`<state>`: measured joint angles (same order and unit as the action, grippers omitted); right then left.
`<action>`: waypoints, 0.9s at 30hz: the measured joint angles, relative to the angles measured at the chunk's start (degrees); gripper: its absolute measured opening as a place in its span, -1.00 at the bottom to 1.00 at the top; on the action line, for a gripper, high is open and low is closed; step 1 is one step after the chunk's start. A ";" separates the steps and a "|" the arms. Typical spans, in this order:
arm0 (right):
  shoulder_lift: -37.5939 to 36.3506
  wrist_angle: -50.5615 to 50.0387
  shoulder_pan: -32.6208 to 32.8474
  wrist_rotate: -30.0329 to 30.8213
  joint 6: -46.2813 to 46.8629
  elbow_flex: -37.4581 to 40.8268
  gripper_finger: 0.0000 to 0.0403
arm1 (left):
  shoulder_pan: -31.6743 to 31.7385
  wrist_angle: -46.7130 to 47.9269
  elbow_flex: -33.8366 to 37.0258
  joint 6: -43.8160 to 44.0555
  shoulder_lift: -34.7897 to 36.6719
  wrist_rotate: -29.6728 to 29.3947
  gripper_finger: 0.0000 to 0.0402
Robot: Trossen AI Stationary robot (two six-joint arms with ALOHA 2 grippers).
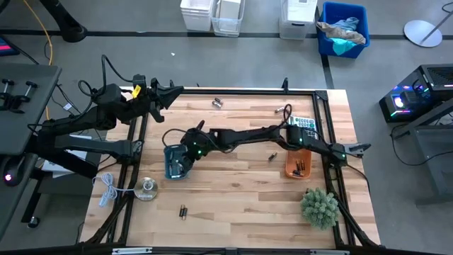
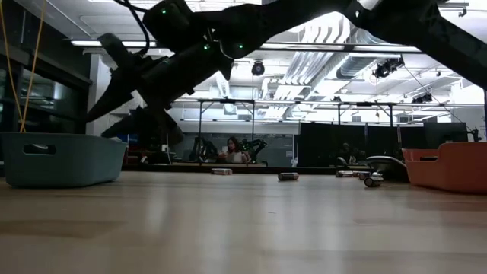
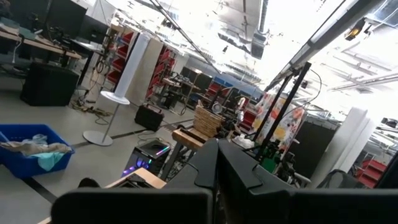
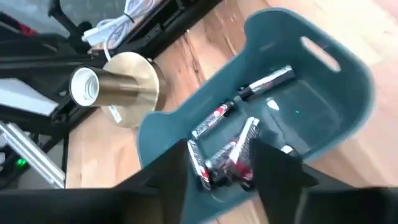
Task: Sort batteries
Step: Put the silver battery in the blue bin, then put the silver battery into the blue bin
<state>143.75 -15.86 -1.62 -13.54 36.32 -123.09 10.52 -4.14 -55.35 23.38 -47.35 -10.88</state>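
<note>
Your right gripper (image 4: pixel 219 163) hung over the blue tray (image 4: pixel 323 118) with its fingers spread, and the batteries (image 4: pixel 227 152) lay in that tray just beneath them, none pinched. Your left gripper (image 1: pixel 164 93) waited pressed together at the table's far left edge.

calculator (image 1: pixel 305 125), artificial plant (image 1: pixel 319 207), white cable (image 1: pixel 107 188)

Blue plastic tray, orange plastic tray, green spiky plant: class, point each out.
Blue plastic tray (image 4: pixel 348 106): right wrist view, inner wall.
Orange plastic tray (image 2: pixel 449 169): low view, side wall.
Green spiky plant (image 1: pixel 319 207): high view, its middle.
</note>
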 joint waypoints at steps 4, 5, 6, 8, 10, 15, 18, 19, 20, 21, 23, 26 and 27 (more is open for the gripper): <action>-1.71 -3.83 -2.52 -4.79 -5.11 -0.73 0.00 | 0.00 -0.09 0.00 0.00 0.00 0.00 -1.00; -2.75 -6.67 -3.57 -5.09 -6.45 -1.20 0.02 | 0.00 -0.17 0.00 -0.01 0.00 0.02 -1.00; -4.08 -9.43 -4.84 -4.81 -8.09 -1.63 0.03 | 0.02 -0.37 0.00 -0.02 0.08 0.01 -1.00; -7.14 -14.06 -8.13 -2.32 -10.96 -1.85 0.04 | 0.00 -0.39 0.00 -0.12 0.36 0.00 -1.00; -9.89 -17.43 -12.22 0.20 -11.85 -1.90 0.03 | 0.01 -0.47 -0.01 -0.10 0.71 0.01 -1.00; -11.66 -22.29 -22.15 2.41 -9.31 -1.97 -0.01 | 0.00 -0.34 -0.02 -0.09 0.77 -0.01 -1.00; -9.06 -26.87 -26.26 3.54 -9.58 -1.97 -0.04 | 0.02 0.00 -0.02 -0.81 0.76 -0.16 -1.00; -7.86 -28.51 -27.56 3.55 -9.64 -1.93 -0.04 | 0.02 0.17 -0.02 -1.15 0.76 -0.21 -1.00; -6.77 -30.47 -28.66 3.53 -9.60 -1.78 -0.04 | 0.01 0.36 -0.02 -1.42 0.76 -0.24 -1.00; -5.93 -32.00 -29.65 3.50 -9.63 -1.66 -0.04 | 0.02 0.37 -0.02 -1.46 0.76 -0.29 -1.00; -5.11 -33.49 -31.27 3.51 -10.48 -1.64 -0.04 | 0.02 0.39 -0.02 -1.48 0.76 -1.01 -1.00; -5.00 -34.06 -32.34 1.82 -11.97 -1.86 -0.05 | 0.02 0.49 -0.02 -1.51 0.76 -2.44 -1.00; -4.91 -33.93 -32.36 1.10 -12.21 -1.84 -0.05 | 0.02 0.50 -0.02 -1.50 0.76 -2.75 -1.00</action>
<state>138.84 -49.79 -33.98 -12.44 24.11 -124.92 10.55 -3.63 -55.37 21.87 -46.59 -13.63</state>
